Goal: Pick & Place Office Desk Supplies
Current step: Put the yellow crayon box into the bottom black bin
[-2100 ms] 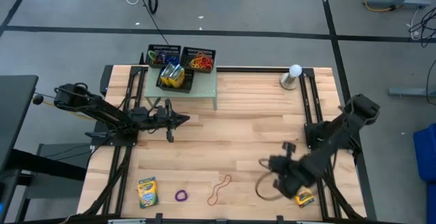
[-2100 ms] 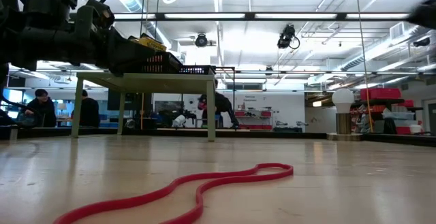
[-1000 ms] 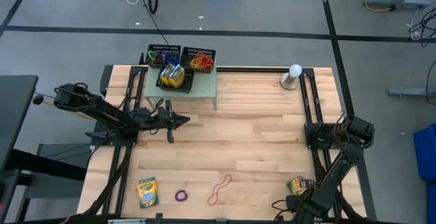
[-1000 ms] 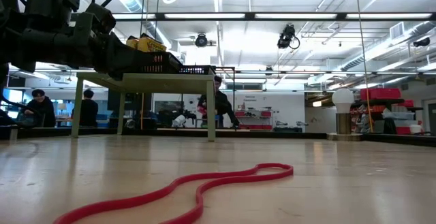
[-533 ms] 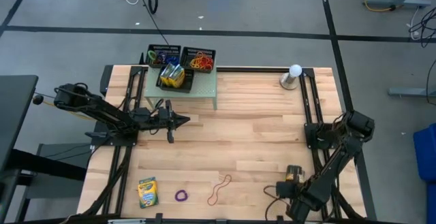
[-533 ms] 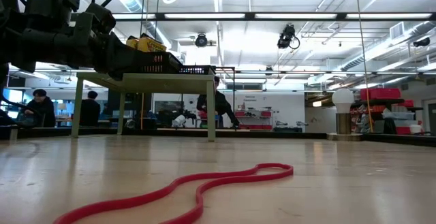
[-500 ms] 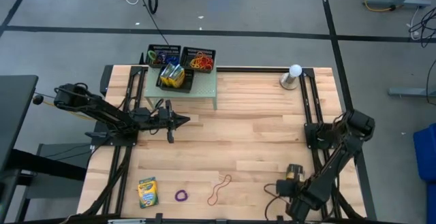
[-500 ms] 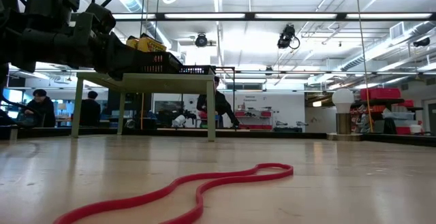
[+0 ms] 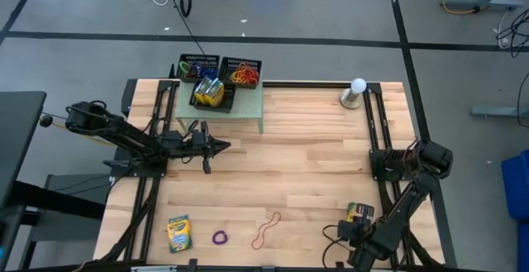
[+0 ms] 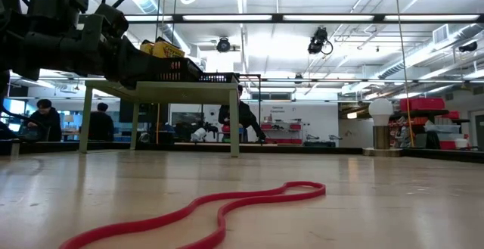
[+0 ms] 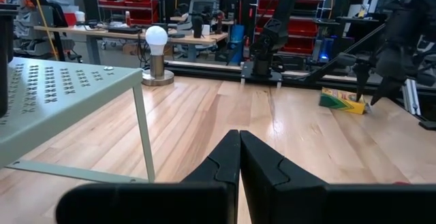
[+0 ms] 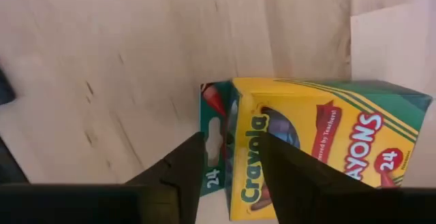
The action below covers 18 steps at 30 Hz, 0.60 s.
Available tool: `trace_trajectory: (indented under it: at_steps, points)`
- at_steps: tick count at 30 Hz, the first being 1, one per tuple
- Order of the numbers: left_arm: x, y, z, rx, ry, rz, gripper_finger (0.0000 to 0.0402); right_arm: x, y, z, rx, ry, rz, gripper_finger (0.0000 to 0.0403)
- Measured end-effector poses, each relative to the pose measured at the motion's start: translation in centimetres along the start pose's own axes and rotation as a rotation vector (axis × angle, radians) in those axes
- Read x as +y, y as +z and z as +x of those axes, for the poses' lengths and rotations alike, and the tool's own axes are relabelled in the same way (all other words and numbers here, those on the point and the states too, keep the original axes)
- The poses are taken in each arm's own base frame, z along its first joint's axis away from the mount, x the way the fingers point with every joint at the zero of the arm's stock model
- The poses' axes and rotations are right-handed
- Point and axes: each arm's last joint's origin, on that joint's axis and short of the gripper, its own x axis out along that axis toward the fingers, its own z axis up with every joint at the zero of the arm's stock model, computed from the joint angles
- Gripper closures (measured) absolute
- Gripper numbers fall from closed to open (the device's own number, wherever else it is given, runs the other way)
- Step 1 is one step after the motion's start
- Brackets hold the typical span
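From where I stand the right pincer (image 12: 228, 176) hangs part-open astride one end of the crayon box (image 9: 360, 212) lying near the bench's (image 9: 314, 164) near right corner, gripping nothing, so closing off-centre could swivel it loose.

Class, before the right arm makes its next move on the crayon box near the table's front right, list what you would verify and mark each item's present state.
1. Crayon box lies on the table: ok.
2. Right end effector open at the box: ok.
3. Box squarely between its fingers: cannot tell.
4. Left end effector shut, parked beside the green shelf: ok.
5. Room left in the mesh trays: cannot tell.
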Motion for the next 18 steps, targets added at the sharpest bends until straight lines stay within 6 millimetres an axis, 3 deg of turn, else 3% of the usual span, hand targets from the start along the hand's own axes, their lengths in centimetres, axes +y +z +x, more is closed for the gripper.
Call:
trace_trajectory:
  at_steps: [5, 12, 18]
  points:
    - [0.0, 0.0, 0.0, 0.0, 0.0, -0.001, 0.0388, 0.0, -0.1, 0.5, -0.038, -0.048, 0.003, 0.0278]
    - [0.0, 0.0, 0.0, 0.0, 0.0, 0.001, 0.0388, -0.7, 1.1, 0.6, -0.048, -0.079, 0.008, 0.0388]
    - [0.0, 0.0, 0.0, 0.0, 0.0, 0.001, 0.0388, -1.8, 3.9, 0.8, -0.109, -0.109, 0.106, 0.0396]
